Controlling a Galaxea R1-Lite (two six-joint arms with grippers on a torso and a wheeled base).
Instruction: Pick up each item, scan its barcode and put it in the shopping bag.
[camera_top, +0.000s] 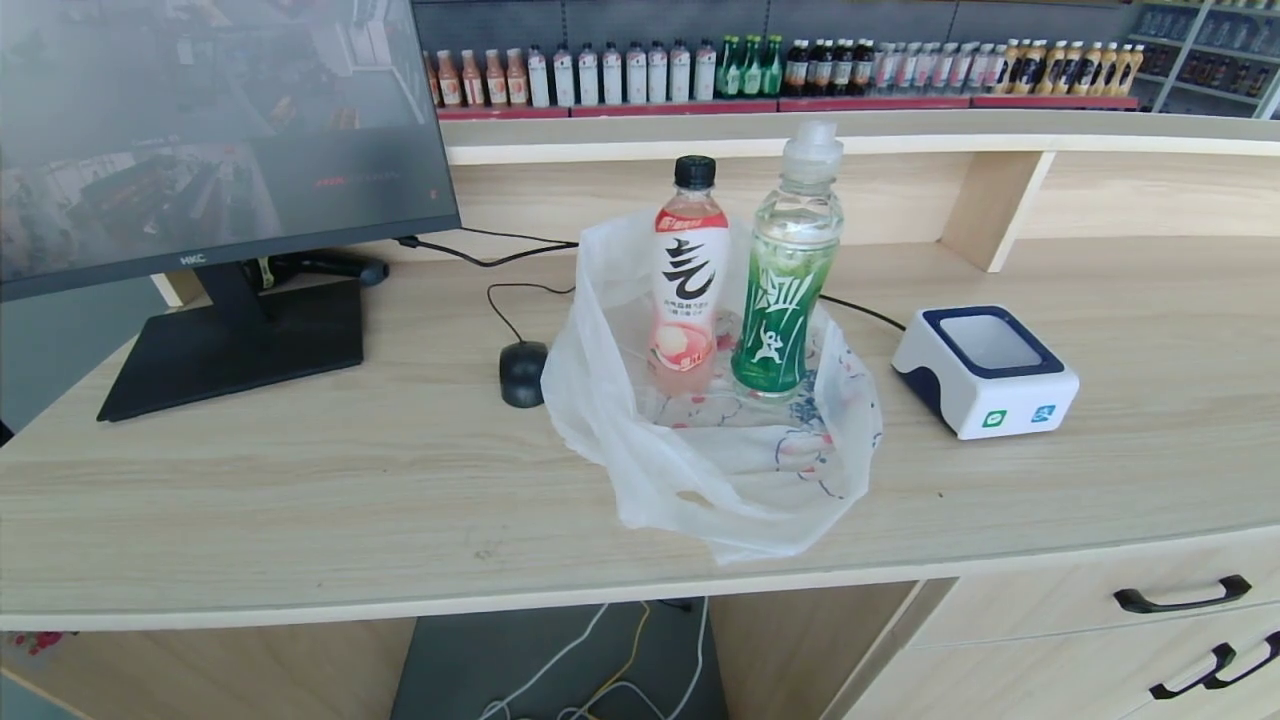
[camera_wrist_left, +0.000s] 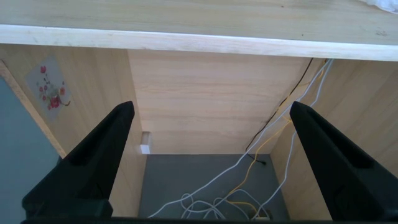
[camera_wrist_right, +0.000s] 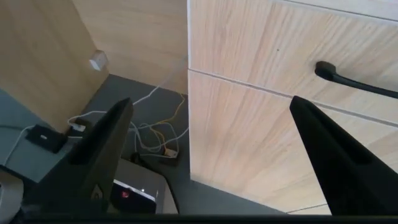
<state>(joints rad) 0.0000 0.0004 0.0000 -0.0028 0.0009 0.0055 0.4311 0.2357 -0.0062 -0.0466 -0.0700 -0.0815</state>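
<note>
Pink bottle, green bottle in bag mid-desk — looks done, you've nothing to lift; left end effector, right end effector gape empty.

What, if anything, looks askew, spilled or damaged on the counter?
Nothing is spilled or damaged. The pink-label bottle and green-label bottle stand upright, side by side, in the white shopping bag. The only oddity: the bag lies slumped around their bases, so both stick out.
</note>
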